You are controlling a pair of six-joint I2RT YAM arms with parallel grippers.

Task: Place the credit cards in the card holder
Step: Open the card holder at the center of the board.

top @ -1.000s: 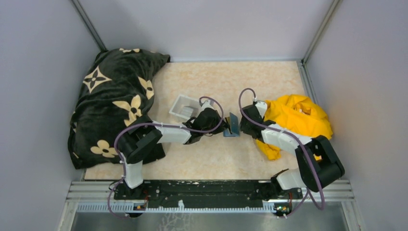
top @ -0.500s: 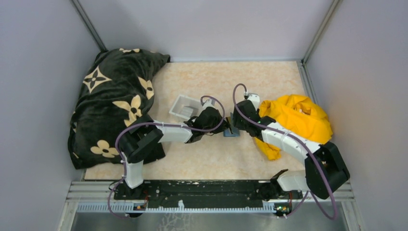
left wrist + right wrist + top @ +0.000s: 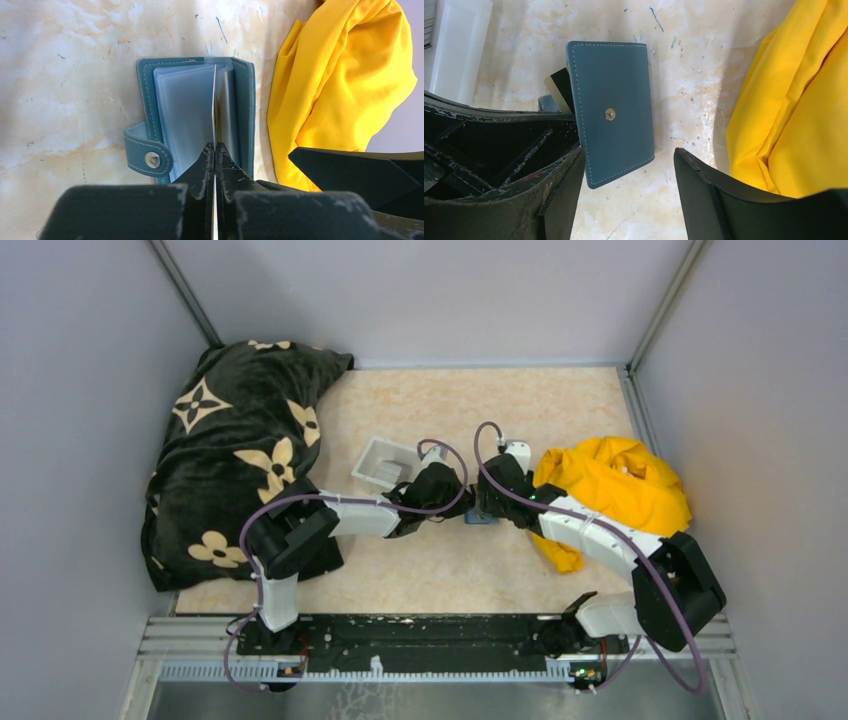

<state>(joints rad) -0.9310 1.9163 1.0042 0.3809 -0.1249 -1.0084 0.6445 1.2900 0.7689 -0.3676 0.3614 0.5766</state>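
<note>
Left gripper (image 3: 215, 150): jaws together, clamped on one credit card (image 3: 215, 105) held edge-on. In the left wrist view the card shows only as a thin pale line. Its far end stands among the clear sleeves (image 3: 185, 107) of the card holder (image 3: 147, 100).

Right gripper (image 3: 629, 155): jaws apart, one finger (image 3: 561, 192) on either side of the card holder's raised cover. The left finger lies against the cover's edge. Whether the right finger touches it cannot be told.

Card holder: teal, lying open on the table (image 3: 440, 410) at its middle, between the two grippers. In the right wrist view the outer cover faces the camera, tilted up, with a metal snap stud (image 3: 610, 114) at its centre. In the left wrist view the strap tab (image 3: 147, 155), with its own snap, points left. From the right wrist, a yellow-tan and black corner of the card shows behind the cover.

Yellow cloth (image 3: 615, 485): crumpled, just right of the card holder and partly under the right arm.

White tray (image 3: 385, 462): just beyond the left wrist, left of the card holder and apart from it. It has grey contents too small to identify.

Black blanket (image 3: 240, 440): cream flower pattern, heaped along the table's left side.
</note>
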